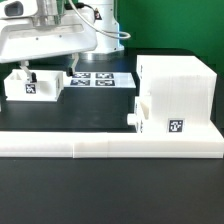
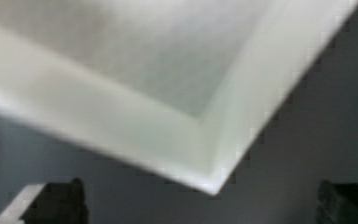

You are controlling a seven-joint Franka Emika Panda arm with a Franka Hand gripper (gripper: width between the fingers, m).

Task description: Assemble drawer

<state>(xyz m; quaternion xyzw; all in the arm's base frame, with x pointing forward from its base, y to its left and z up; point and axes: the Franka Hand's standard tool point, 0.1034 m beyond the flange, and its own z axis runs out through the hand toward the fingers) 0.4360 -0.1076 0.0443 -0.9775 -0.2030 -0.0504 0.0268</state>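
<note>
The drawer's large shell (image 1: 178, 88) stands just beside the marker board (image 1: 95, 80), on the exterior view's right of it. One knobbed box (image 1: 148, 108) sits partly inside the shell, its knob (image 1: 131, 118) pointing toward the exterior view's left, and its long axis seems to run the same way. A second small box (image 1: 30, 86) lies on the marker board's other side, tagged face toward the camera. The gripper (image 2: 202, 202) hangs over a corner of this box, fingers (image 2: 59, 200) spread wide apart, nothing between them.
</note>
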